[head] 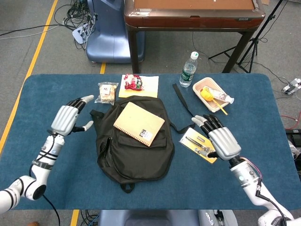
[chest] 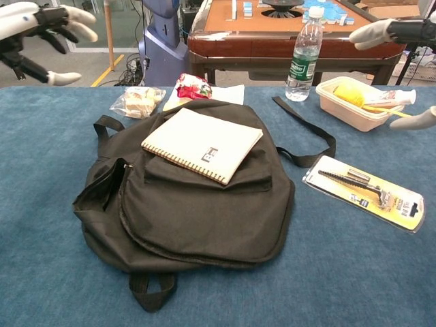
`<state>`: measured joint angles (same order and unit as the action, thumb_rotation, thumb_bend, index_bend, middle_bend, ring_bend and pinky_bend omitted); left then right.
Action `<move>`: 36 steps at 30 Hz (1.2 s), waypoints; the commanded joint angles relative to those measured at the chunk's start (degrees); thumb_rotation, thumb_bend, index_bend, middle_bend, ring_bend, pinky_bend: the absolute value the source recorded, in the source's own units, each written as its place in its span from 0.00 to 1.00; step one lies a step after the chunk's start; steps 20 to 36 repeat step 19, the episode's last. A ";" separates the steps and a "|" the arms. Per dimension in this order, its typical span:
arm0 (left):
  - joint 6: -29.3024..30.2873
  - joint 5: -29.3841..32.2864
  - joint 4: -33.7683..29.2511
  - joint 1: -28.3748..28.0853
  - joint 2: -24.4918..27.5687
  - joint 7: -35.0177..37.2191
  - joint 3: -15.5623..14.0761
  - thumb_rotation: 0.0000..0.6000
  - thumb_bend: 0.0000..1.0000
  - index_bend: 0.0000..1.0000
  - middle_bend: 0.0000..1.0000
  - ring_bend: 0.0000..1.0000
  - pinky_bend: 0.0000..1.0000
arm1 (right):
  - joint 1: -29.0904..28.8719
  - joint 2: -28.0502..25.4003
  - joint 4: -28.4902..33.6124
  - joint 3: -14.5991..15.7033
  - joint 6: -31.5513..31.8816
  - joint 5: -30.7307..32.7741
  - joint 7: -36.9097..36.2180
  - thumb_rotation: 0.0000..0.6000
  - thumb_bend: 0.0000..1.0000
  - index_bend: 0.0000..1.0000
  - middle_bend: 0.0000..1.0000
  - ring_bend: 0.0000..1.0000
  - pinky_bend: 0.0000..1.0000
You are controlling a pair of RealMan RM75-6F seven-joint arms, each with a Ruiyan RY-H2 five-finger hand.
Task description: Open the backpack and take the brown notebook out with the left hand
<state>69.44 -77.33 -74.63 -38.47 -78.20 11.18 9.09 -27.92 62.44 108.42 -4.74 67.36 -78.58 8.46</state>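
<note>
The brown notebook [head: 139,124] [chest: 202,144] lies flat on top of the black backpack [head: 134,150] [chest: 191,204], spiral edge toward me. The backpack's side opening gapes on its left. My left hand [head: 69,117] [chest: 42,30] hovers open over the table left of the backpack, fingers spread, holding nothing. Right of the backpack, my right hand [head: 222,140] [chest: 402,41] is open too, above the table beside a yellow blister pack of tools [head: 199,144] [chest: 366,191].
Behind the backpack lie a snack bag [head: 107,91], a red packet on yellow paper [head: 136,84], a water bottle [head: 188,69] and a tray [head: 212,94] with a yellow item and a white tube. The backpack's strap [head: 182,104] trails toward the tray. A wooden table [head: 193,14] stands beyond.
</note>
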 commanded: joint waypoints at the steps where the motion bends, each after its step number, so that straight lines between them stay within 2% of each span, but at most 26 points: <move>1: 2.48 3.21 -4.08 4.78 3.16 -4.02 -1.67 1.00 0.25 0.15 0.18 0.18 0.24 | 1.89 -0.75 -1.17 0.84 1.99 0.42 1.99 1.00 0.26 0.09 0.17 0.04 0.10; 7: 6.84 6.16 -9.46 11.60 6.91 -10.19 -3.82 1.00 0.25 0.17 0.18 0.18 0.24 | 6.56 -0.36 -4.11 2.63 7.88 -1.14 4.56 1.00 0.29 0.25 0.25 0.13 0.21; 11: 12.16 5.70 -12.62 16.27 8.03 -14.06 -5.35 1.00 0.25 0.18 0.18 0.18 0.24 | 10.42 0.21 -6.23 3.66 12.89 -2.34 5.49 1.00 0.29 0.31 0.28 0.14 0.22; 19: 18.98 3.39 -17.18 22.72 7.54 -19.25 -7.78 1.00 0.25 0.19 0.18 0.18 0.24 | 16.40 0.36 -7.42 5.14 17.76 -2.12 2.46 1.00 0.29 0.35 0.30 0.17 0.24; 36: 18.98 3.39 -17.18 22.72 7.54 -19.25 -7.78 1.00 0.25 0.19 0.18 0.18 0.24 | 16.40 0.36 -7.42 5.14 17.76 -2.12 2.46 1.00 0.29 0.35 0.30 0.17 0.24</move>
